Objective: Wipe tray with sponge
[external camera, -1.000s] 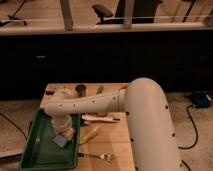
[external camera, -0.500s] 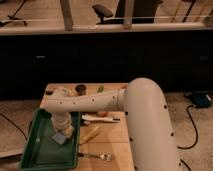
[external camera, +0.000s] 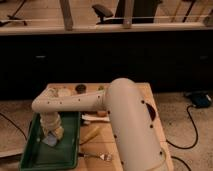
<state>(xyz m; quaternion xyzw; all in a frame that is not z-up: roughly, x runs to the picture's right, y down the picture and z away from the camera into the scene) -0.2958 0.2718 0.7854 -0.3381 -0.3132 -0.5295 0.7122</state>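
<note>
A light wooden surface is seen at the centre of the view, set on a speckled beige floor. Towards 6 o'clock on it, a silver metal fork is laid flat. Just beyond it, a yellow elongated banana-like object is laid at a slant. At the far edge, towards 11 o'clock, a small dark round bowl and a pale round item are placed side by side. A dark cabinet front is seen behind. On the floor at 3 o'clock a blue box is found, with a black cable curving near it. A black office chair is seen at 12 o'clock. The hand is lowered at 8 o'clock.
</note>
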